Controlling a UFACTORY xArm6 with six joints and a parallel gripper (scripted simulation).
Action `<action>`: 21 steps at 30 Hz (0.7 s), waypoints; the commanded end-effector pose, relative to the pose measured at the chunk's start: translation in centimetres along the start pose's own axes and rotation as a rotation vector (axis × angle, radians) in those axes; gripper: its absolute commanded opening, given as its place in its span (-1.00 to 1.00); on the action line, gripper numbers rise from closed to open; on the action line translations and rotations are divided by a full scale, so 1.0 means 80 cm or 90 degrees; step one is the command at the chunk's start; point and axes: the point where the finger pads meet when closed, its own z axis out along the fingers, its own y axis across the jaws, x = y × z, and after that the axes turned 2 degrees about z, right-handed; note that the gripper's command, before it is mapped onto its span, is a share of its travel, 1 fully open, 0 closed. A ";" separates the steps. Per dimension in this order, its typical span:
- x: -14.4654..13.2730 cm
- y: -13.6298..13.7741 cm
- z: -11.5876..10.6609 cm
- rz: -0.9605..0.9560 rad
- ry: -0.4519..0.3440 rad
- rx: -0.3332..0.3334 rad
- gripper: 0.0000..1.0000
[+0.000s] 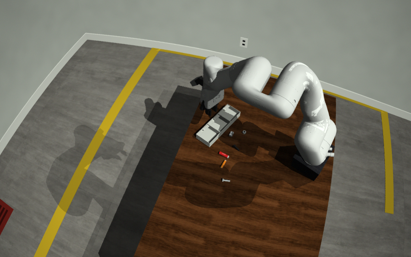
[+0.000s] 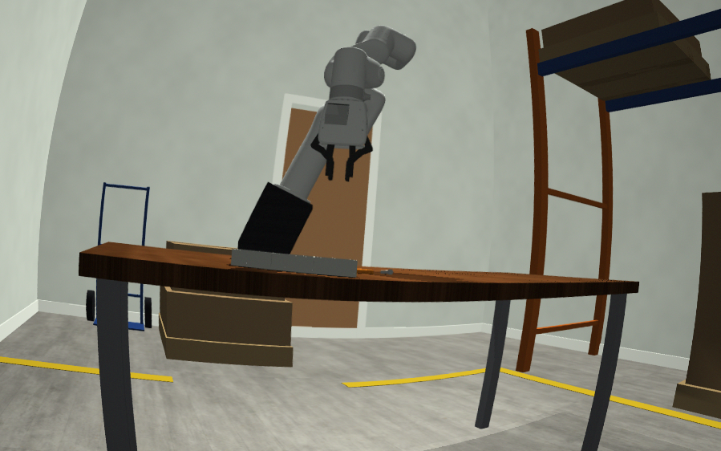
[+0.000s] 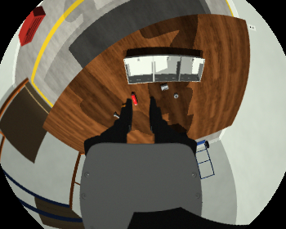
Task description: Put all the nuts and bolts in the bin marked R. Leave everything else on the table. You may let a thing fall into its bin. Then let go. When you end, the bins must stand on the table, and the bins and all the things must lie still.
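My gripper (image 1: 209, 110) (image 2: 338, 171) (image 3: 140, 105) is open with nothing between its fingers. It hangs high above the table, over one end of a grey row of three bins (image 1: 205, 139) (image 2: 296, 263) (image 3: 163, 58). I cannot read the bin marks or see what lies inside. On the wooden table (image 1: 232, 216) (image 2: 351, 288) (image 3: 219, 49) beside the bins lie a small grey nut (image 1: 244, 131) (image 3: 176, 94), a small silver piece (image 1: 231, 134) (image 3: 165, 87) and a dark bolt (image 1: 235, 147). A silver bolt (image 1: 226, 180) lies farther out.
A red cylinder (image 1: 223, 154) (image 3: 133, 98) and an orange stick (image 1: 222, 163) lie between the dark bolt and the silver bolt. The arm's black base (image 1: 309, 167) stands at the table's right edge. The bins sit close to the table's left edge.
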 end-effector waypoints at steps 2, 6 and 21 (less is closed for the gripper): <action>-0.017 0.029 0.022 0.100 0.002 0.000 -0.39; -0.031 0.050 0.040 0.122 0.002 -0.001 -0.39; -0.092 0.145 0.118 0.122 0.002 -0.001 -0.39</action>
